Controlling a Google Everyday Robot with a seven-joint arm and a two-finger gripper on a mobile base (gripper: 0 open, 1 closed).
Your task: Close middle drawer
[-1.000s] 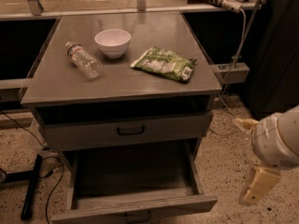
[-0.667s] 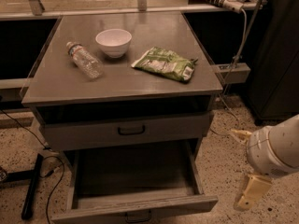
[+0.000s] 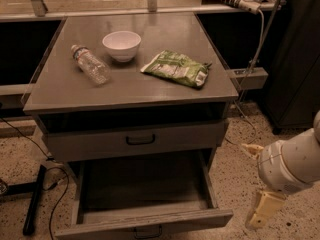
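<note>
The middle drawer (image 3: 145, 219) is pulled far out of the grey cabinet and its inside is bare. It has a low flat front panel with a small black bar handle (image 3: 147, 230) at the bottom edge of the view. My gripper (image 3: 246, 185) is to the right of the drawer's front corner, above the speckled floor, and touches nothing. Its two beige fingers (image 3: 261, 211) are spread wide apart and hold nothing. The drawer above (image 3: 135, 140), with a taller front and a black handle, stands nearly shut.
On the cabinet top (image 3: 165, 89) stand a white bowl (image 3: 121, 45), a lying plastic bottle (image 3: 91, 65) and a green snack bag (image 3: 176, 68). A cable (image 3: 255, 49) hangs at the right by a dark cabinet (image 3: 295, 59). A black bar (image 3: 34, 200) and cables lie on the floor at the left.
My gripper has moved down and to the left, closer to the right front corner of the open drawer. The drawers and the things on top have not moved.
</note>
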